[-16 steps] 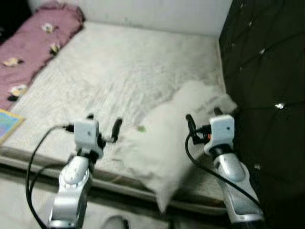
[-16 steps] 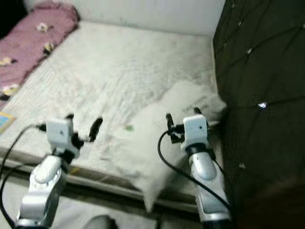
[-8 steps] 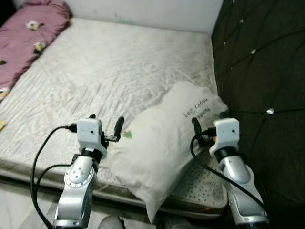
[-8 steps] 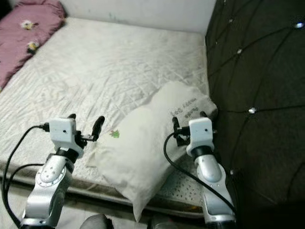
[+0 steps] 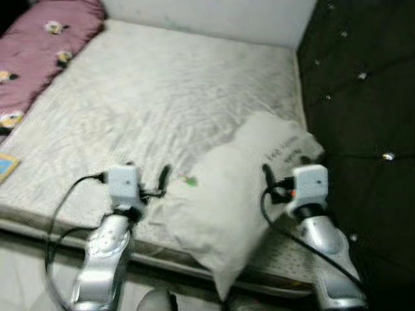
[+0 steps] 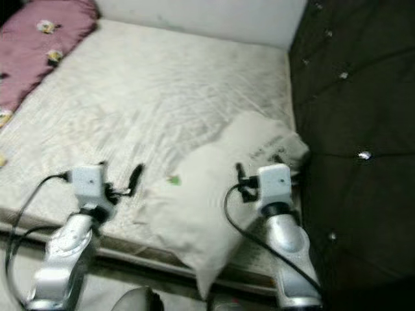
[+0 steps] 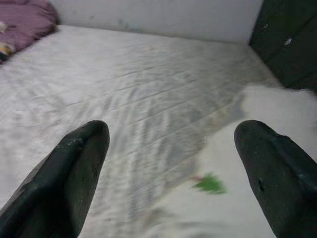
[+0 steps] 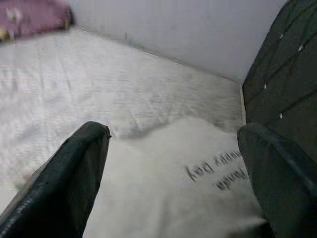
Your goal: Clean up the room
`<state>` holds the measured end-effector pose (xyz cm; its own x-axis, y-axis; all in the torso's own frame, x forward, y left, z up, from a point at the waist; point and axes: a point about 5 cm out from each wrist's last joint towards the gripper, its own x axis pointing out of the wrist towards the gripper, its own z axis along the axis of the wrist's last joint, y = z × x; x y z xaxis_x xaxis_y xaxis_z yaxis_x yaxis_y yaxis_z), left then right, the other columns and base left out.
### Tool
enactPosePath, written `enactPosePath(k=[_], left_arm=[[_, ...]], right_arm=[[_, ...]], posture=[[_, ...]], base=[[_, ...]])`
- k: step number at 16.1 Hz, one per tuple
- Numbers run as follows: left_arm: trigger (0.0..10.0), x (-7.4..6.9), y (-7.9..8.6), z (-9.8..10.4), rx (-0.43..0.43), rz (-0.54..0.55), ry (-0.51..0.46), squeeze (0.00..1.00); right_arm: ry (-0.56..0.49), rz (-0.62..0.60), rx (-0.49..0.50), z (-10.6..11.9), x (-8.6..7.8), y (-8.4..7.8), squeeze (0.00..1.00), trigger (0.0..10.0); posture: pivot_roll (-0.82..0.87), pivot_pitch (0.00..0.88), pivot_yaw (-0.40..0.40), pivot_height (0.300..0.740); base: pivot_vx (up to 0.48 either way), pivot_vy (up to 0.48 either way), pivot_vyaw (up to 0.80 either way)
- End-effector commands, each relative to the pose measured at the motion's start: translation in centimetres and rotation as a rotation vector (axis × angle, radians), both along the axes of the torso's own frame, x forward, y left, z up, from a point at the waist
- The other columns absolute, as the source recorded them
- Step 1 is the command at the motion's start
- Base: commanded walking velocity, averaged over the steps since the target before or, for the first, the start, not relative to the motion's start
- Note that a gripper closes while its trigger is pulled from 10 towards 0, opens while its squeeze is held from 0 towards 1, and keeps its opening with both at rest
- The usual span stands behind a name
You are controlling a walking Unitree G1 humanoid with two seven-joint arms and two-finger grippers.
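A white pillow (image 5: 233, 194) with dark lettering and a small green mark (image 5: 190, 181) lies at the near right corner of the bare white mattress (image 5: 162, 97), one corner hanging over the bed's edge. My left gripper (image 5: 148, 179) hovers open just left of the pillow, above the mattress. On the pillow's right side, next to the dark headboard (image 5: 363, 97), my right gripper (image 5: 283, 168) is open too. The right wrist view looks across the pillow (image 8: 173, 183) between its fingers (image 8: 64, 183); the left wrist view shows the pillow's green mark (image 7: 210, 184).
A pink flowered bolster (image 5: 39, 58) lies along the far left of the bed. A colourful book corner (image 5: 6, 167) pokes in at the left edge. A white wall (image 5: 207, 16) stands behind the bed, and pale floor (image 5: 26, 272) runs along its near side.
The camera has shifted and the view has gone blurrier. Both grippers keep their places on either side of the pillow, still open.
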<state>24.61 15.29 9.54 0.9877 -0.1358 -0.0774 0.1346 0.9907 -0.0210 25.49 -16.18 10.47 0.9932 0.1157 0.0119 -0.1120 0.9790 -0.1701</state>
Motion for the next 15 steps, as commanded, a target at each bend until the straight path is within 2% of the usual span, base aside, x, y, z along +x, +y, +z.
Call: enactPosePath(k=[1, 3, 11, 15], left_arm=[[10.0, 0.13, -0.59, 0.66, -0.011, -0.023, -0.023, 0.0], [10.0, 0.14, -0.57, 0.84, -0.002, -0.023, -0.04, 0.0], [10.0, 0.52, -0.41, 1.27, 0.004, -0.008, -0.063, 0.0], [10.0, 0.54, -0.27, 1.2, 0.002, -0.001, -0.059, 0.0]], right_arm=[[0.011, -0.028, -0.007, -0.12, -0.25, -0.86, 0.0, 10.0], [0.015, -0.029, -0.005, -0.13, -0.3, -0.85, 0.0, 10.0], [0.014, -0.034, 0.0, -0.04, -0.16, -0.89, 0.0, 10.0], [0.011, -0.03, -0.002, 0.0, -0.2, -0.82, 0.0, 10.0]], posture=[[-0.05, 0.095, -0.016, 0.74], [-0.05, 0.098, -0.016, 0.74], [-0.05, 0.095, -0.015, 0.74], [-0.05, 0.095, -0.015, 0.74]], base=[[0.0, 0.48, 0.0], [0.0, 0.0, 0.0], [0.0, 0.0, -0.78], [0.0, 0.0, 0.0]])
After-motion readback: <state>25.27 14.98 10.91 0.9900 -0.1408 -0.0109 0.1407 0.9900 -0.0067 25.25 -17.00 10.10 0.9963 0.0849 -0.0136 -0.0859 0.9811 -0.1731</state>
